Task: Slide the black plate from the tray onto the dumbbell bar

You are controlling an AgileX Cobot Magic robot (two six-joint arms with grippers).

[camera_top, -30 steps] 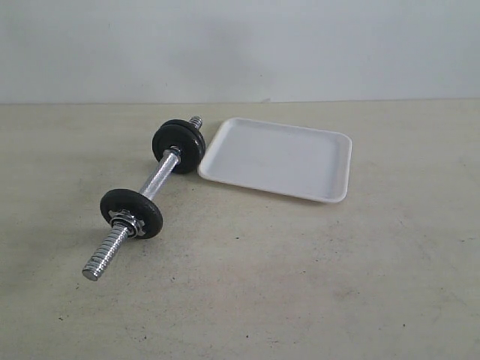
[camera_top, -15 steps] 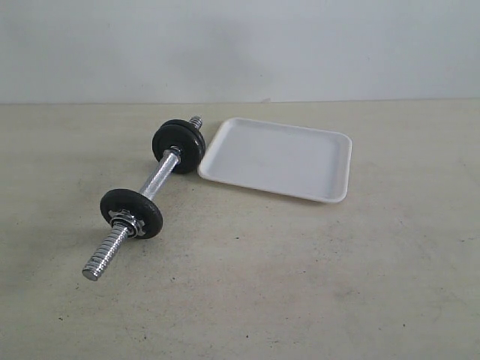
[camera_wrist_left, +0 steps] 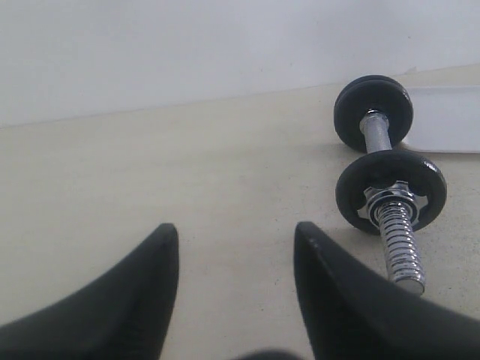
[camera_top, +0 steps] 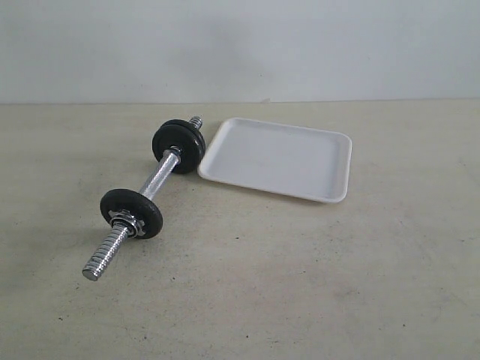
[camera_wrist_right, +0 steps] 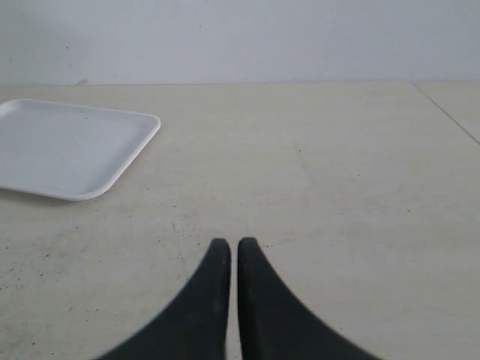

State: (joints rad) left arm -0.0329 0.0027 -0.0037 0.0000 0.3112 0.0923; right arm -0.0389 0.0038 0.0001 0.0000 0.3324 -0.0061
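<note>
The black plate (camera_top: 177, 124) is sitting on the far end of the bar (camera_top: 159, 177), tight against another dark disc (camera_top: 180, 150) and just beside the white tray (camera_top: 330, 161) on the counter (camera_top: 300, 285). I am holding my left fingers (camera_wrist_left: 142, 292) spread apart near the bar's threaded near end. My right fingers (camera_wrist_right: 214, 300) are pressing together, gripping nothing.

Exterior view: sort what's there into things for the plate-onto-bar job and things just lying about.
For the job:
- dumbbell bar
- white tray, nothing on it
- two black discs at the bar's far end; the plate is probably one of them

Just there:
- table
- wall
</note>
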